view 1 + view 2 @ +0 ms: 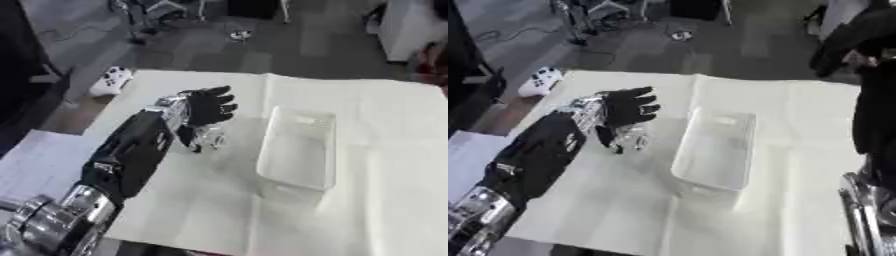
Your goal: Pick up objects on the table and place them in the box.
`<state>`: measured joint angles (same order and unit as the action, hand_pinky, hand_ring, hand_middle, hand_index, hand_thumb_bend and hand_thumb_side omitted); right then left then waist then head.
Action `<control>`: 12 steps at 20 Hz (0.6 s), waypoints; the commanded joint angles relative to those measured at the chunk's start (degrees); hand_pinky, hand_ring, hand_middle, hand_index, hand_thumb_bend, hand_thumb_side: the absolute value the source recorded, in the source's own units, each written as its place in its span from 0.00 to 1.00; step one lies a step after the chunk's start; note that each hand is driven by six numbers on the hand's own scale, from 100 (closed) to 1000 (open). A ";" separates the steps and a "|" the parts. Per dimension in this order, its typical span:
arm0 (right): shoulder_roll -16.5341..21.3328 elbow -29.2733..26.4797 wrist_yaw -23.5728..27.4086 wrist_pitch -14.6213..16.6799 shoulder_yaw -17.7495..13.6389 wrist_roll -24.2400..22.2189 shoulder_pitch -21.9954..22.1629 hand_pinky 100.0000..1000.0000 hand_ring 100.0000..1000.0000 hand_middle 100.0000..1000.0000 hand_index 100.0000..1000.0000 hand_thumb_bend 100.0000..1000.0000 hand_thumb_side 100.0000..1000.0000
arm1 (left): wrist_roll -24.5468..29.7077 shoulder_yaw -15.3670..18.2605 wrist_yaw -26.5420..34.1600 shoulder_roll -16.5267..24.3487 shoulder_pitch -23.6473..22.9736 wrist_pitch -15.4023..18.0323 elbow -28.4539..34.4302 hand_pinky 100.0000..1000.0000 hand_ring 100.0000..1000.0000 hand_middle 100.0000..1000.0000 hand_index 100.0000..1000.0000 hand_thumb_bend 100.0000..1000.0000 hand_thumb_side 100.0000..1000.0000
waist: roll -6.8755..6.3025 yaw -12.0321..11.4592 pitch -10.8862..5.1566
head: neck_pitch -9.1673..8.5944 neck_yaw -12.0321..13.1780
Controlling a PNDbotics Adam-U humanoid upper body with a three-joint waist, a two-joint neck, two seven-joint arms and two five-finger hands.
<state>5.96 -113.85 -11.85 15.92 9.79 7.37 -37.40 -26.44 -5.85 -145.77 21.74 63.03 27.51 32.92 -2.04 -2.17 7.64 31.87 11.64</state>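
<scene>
The left arm [122, 155] comes in from the near left corner, silver joint lowest, then a black forearm running up and across the white table [385, 165]. At the end of it the left hand [208, 106] sits over the table's left half, black fingers [229, 107] spread a bit and gently bent, pointing toward the box, not wrapped around anything I can make out. So it reads as relaxed and open.

Right under the hand, on its near side by the wrist, there's a small shiny see-through object [208, 140] on the table. Can't really tell what it is, just pale and glinting. The thumb [185, 136] hangs down next to it, but I can't tell if it actually touches.

Just to the right of the hand is the clear plastic box [300, 148], a long rectangular tub lying lengthwise away from the robot, its near end a little nearer than the hand and its far end about level with the fingertips. There's a faint pale something at its far end, could be a small item or just glare, can't say.

Past the hand on its left, at the table's far left corner and hanging off the edge, is a white game controller [109, 81]. Beyond the table it's grey floor with cables and gear.

In the right eye view the right arm [868, 200] shows along the right edge, silver joint low and black higher up. The right hand itself I can't pick out.
</scene>
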 commanded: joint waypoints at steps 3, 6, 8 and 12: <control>-0.29 -0.74 0.16 0.10 0.02 0.04 -0.92 0.25 0.22 0.29 0.44 0.36 1.00 | 1.44 0.75 1.82 0.66 0.69 1.16 0.17 1.00 1.00 1.00 1.00 0.48 1.00 | 0.00 0.06 -0.82 | -0.77 0.70; -0.28 -0.74 0.17 0.07 0.02 0.02 -0.89 0.25 0.22 0.29 0.44 0.36 1.00 | 1.89 0.67 2.56 0.64 0.68 1.71 0.21 1.00 1.00 1.00 1.00 0.47 1.00 | 0.00 0.06 -0.84 | -0.69 0.79; -0.27 -0.74 0.17 0.05 0.02 0.01 -0.87 0.25 0.22 0.29 0.44 0.36 1.00 | 2.04 0.65 3.03 0.64 0.65 1.97 0.20 1.00 0.98 0.96 0.99 0.43 1.00 | 0.00 0.05 -0.85 | -0.67 0.83; -0.27 -0.74 0.17 0.02 0.03 -0.01 -0.81 0.25 0.22 0.29 0.44 0.37 1.00 | 3.11 0.73 3.96 0.73 0.60 2.25 0.00 1.00 0.88 0.81 0.93 0.40 1.00 | -0.01 0.06 -0.86 | -0.54 0.94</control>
<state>5.96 -113.85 -11.84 15.92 9.79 7.33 -37.40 -23.79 -5.72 -142.52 21.74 62.68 29.64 32.45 -2.04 -2.17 7.64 31.87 11.71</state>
